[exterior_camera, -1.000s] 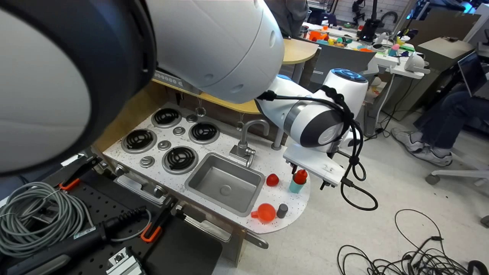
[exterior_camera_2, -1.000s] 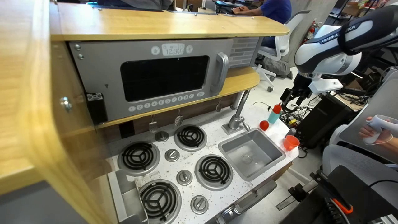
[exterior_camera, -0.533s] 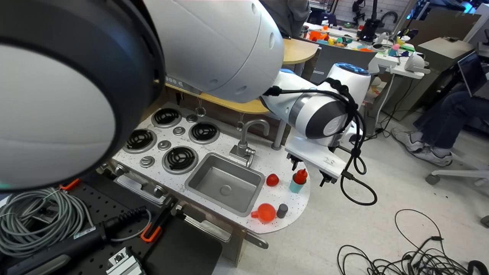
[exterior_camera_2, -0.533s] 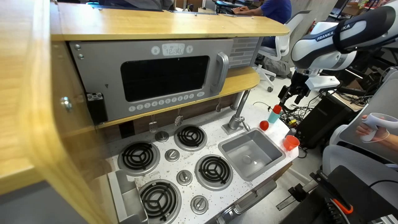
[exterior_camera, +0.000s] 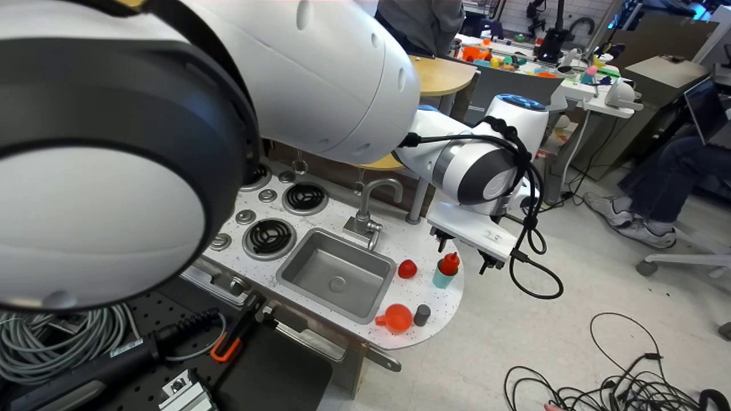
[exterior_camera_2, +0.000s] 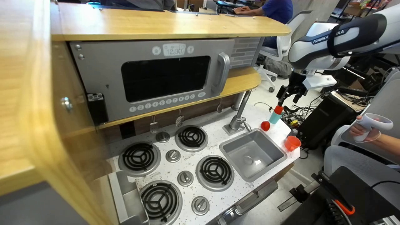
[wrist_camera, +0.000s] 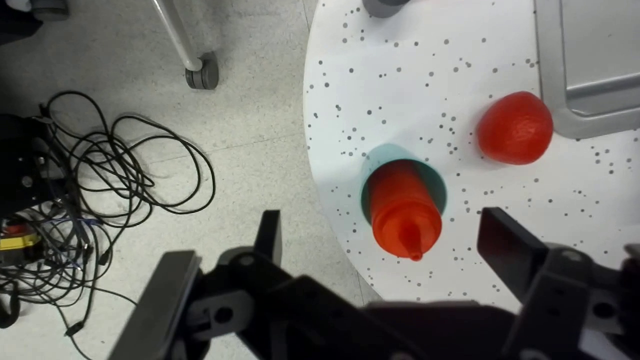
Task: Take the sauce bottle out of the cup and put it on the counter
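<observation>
The red sauce bottle stands in the teal cup on the counter, nozzle up and leaning slightly. The bottle shows in both exterior views (exterior_camera: 449,264) (exterior_camera_2: 278,109) and in the wrist view (wrist_camera: 402,215). The cup (exterior_camera: 442,280) (exterior_camera_2: 275,118) (wrist_camera: 438,186) is near the rounded end of the white speckled counter (exterior_camera: 429,291) (wrist_camera: 415,95). My gripper (wrist_camera: 382,227) is open and empty. It also shows in both exterior views (exterior_camera: 462,257) (exterior_camera_2: 287,102), above and beside the bottle. In the wrist view the bottle top appears between the spread fingers, nearer the right one. No contact shows.
A red round fruit (exterior_camera: 407,269) (wrist_camera: 515,128) sits between cup and sink (exterior_camera: 337,279). An orange cup (exterior_camera: 397,318) and a grey cylinder (exterior_camera: 422,314) stand near the front of the rounded end. A faucet (exterior_camera: 365,211) and a metal post (exterior_camera: 418,200) rise behind.
My gripper has shifted left in an exterior view, closer over the bottle, with its fingers still open. The arm's upper links have swung. The bottle and cup have not moved.
</observation>
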You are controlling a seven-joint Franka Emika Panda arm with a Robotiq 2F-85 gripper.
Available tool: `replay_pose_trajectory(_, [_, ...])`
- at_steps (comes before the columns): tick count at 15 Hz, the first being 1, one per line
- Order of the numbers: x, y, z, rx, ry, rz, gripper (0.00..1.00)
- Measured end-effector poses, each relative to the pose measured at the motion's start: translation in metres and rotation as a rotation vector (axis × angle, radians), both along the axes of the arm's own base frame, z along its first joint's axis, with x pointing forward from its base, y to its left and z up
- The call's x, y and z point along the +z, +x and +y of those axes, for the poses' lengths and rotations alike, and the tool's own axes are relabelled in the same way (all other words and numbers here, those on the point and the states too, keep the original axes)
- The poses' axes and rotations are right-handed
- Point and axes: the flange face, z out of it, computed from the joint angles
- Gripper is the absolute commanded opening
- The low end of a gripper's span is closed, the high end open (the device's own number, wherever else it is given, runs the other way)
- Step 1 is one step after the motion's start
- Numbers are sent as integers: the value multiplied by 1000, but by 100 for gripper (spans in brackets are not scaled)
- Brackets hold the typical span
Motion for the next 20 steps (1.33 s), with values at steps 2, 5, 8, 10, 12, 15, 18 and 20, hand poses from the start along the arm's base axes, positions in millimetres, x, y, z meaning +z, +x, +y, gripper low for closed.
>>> replay_pose_trajectory(2, [-6, 3, 5, 13, 0, 1, 93])
replay_pose_trajectory(5, [-15, 8, 14, 32, 0, 4, 58])
replay_pose_trajectory(8, [-19, 13, 20, 47, -2, 9, 35])
replay_pose_trajectory(10, [-20, 15, 21, 55, -7, 16, 20])
replay_pose_trajectory(12, [-19, 16, 21, 58, -10, 18, 12])
replay_pose_trajectory(15, [-14, 19, 20, 60, -16, 9, 10])
replay_pose_trajectory(18, [0, 23, 18, 63, -23, -7, 10])
replay_pose_trajectory(20, [21, 28, 16, 83, -31, -25, 10])
